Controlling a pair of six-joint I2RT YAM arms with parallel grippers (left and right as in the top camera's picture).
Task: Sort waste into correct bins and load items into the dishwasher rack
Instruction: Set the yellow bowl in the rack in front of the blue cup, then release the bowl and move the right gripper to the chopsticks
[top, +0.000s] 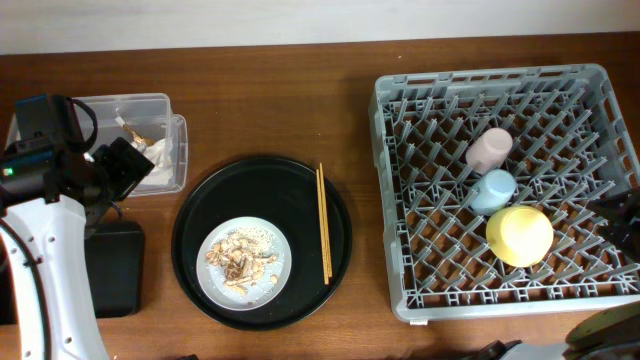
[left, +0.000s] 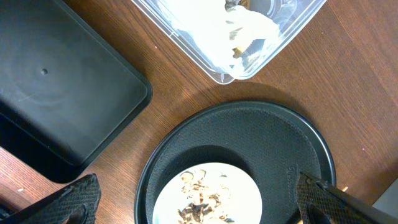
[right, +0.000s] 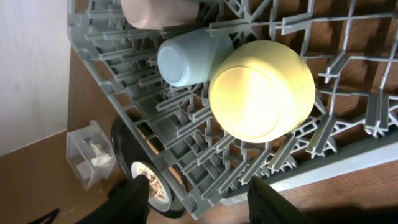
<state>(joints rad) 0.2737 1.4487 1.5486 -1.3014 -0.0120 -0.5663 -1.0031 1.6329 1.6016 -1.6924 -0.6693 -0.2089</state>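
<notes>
Overhead: chopsticks (top: 324, 224) at round tray's (top: 300, 190) three o'clock, long axis twelve-to-six; left gripper (left: 196, 190) gapes wide, right gripper (right: 200, 186) half open, both empty.

We see the pink cup (top: 489, 148), light-blue cup (top: 493, 190) and yellow bowl (top: 520, 235) in a diagonal row in the grey dishwasher rack (top: 430, 250). On the round black tray (top: 270, 190), the chopsticks (top: 324, 222) lie just beside the plate (top: 214, 282) of food scraps (top: 243, 260). Crumpled wrappers (top: 150, 147) sit in the clear box (top: 178, 150) at far left.
</notes>
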